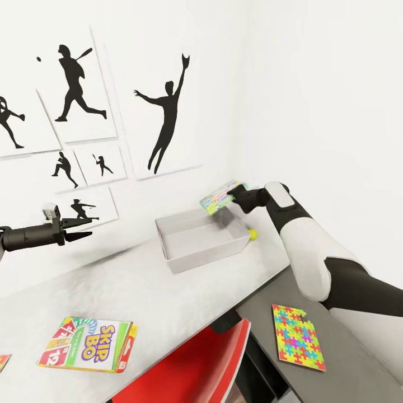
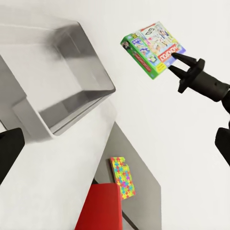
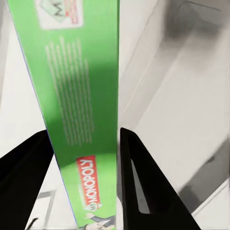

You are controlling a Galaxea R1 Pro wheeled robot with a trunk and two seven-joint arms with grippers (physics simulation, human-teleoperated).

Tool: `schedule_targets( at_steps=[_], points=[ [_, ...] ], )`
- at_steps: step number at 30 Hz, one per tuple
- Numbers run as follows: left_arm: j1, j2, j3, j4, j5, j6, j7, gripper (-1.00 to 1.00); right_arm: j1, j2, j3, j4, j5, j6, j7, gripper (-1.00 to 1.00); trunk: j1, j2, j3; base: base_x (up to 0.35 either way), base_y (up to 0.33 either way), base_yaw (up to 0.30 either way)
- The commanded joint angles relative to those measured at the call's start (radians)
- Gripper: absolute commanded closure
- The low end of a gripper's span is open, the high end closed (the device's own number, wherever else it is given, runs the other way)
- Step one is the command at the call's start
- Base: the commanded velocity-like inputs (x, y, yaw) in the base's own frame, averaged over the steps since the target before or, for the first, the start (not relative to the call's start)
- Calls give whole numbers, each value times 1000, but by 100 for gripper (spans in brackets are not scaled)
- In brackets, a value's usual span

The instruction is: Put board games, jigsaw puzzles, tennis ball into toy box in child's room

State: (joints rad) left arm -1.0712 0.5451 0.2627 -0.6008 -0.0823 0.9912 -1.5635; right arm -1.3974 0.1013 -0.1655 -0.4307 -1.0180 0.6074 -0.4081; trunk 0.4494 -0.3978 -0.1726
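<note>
Jaws of the right gripper point(image 2: 171, 61) are pinched on the edge of a Monopoly box point(image 2: 152, 48), which is held in the air above the far corner of the toy box point(image 1: 201, 239); in the right wrist view the green side of the game point(image 3: 72, 96) is seen clamped between both black fingers point(image 3: 143, 191). Jaws of the left gripper point(image 1: 84, 228) are seen wide open, holding nothing, held out over the bench point(image 1: 145, 285), well apart from any toy.

Nearest on the light bench top, a Skip-Bo box point(image 1: 89, 344) is laid flat, with a sliver of another flat item point(image 1: 3, 361) at the picture's edge. On the lower dark section a jigsaw puzzle point(image 1: 298, 337) lies flat, beside the red chair point(image 1: 196, 364). Farther back, the tennis ball point(image 1: 253, 234) is found touching or just beside the toy box's far wall. The toy box appears empty.

The game boxes are judged light, stiff and somewhat slick, best pinched across a short edge. The puzzle board is judged thin and hard to lift flat; an overhanging edge would be preferred.
</note>
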Motion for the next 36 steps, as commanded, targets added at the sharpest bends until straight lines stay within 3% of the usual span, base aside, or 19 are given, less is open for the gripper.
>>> schedule_targets(
  at_steps=[1,6,21,26,32,36],
  points=[
    [-1,0,3,0,-9,10,-7,-100,-2,1,-9,-2,-8,12,-12,100,1,-2,-2,0,0,0],
    [-1,-1,2,0,-9,10,-7,-100,-3,10,-52,-3,-14,26,-12,100,1,-2,-2,0,0,0],
    [-1,7,9,-6,-5,14,-7,-100,-3,15,-61,-5,-15,22,-12,100,1,-2,-2,0,0,0],
    [-1,7,11,-62,-4,30,-7,-100,-3,15,-63,-5,-16,20,-12,100,1,-2,-2,0,0,0],
    [-2,7,17,-86,-2,42,-7,-100,-2,15,-99,-5,-15,21,-12,100,1,-2,-2,0,0,0],
    [-2,8,17,-88,22,43,-7,-100,-2,17,-109,-4,-14,20,-12,100,1,-2,-6,0,0,0]
  ],
)
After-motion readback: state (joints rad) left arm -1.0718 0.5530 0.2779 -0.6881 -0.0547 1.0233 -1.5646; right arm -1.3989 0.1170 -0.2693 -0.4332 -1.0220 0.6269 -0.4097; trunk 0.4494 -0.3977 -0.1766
